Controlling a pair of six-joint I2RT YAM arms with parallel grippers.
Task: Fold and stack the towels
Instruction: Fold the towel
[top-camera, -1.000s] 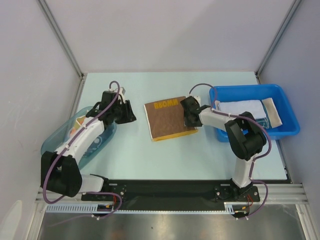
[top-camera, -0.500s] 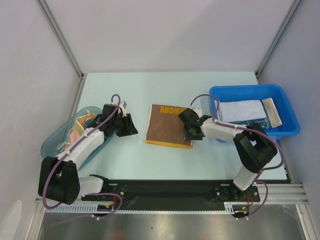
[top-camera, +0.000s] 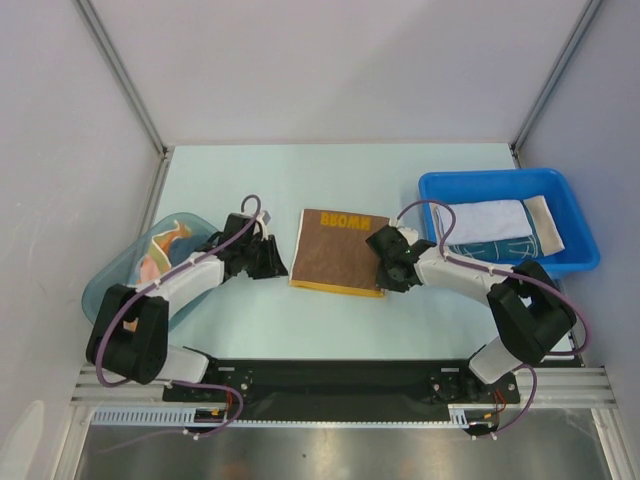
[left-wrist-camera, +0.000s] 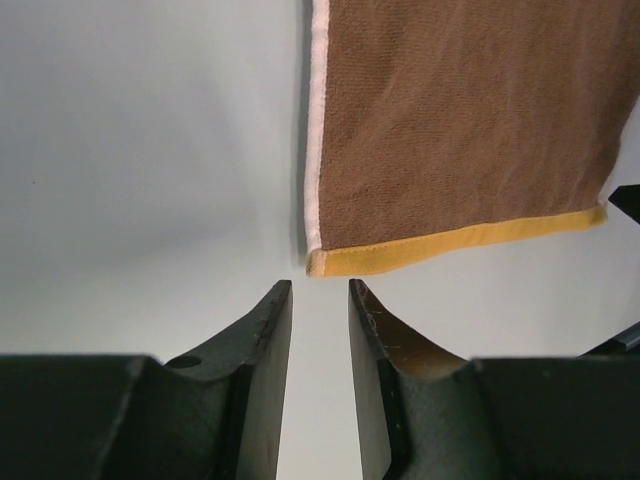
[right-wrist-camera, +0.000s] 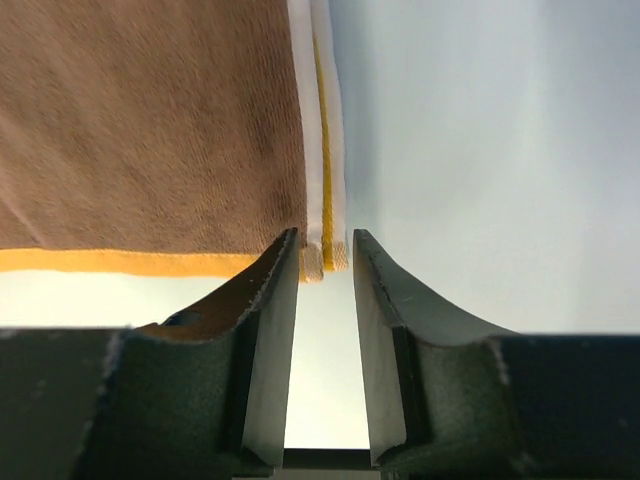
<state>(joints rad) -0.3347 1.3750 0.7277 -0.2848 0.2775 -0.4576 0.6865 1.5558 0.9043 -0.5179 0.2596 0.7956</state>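
From above, the brown towel (top-camera: 338, 250) lies flat between the left gripper (top-camera: 277, 262) and the right gripper (top-camera: 386, 262).

Left wrist: jaws narrow and empty, with the towel's yellow-hemmed corner just ahead of the tips.

Right wrist: jaws narrow, the other near corner at their mouth.

This looks like the grasp before folding. Next, both grippers must pinch their corners.

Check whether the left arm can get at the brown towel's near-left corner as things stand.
Probably yes: the left tool sits slightly open, just short of the yellow-hemmed corner of the brown towel, with only bare table between them.
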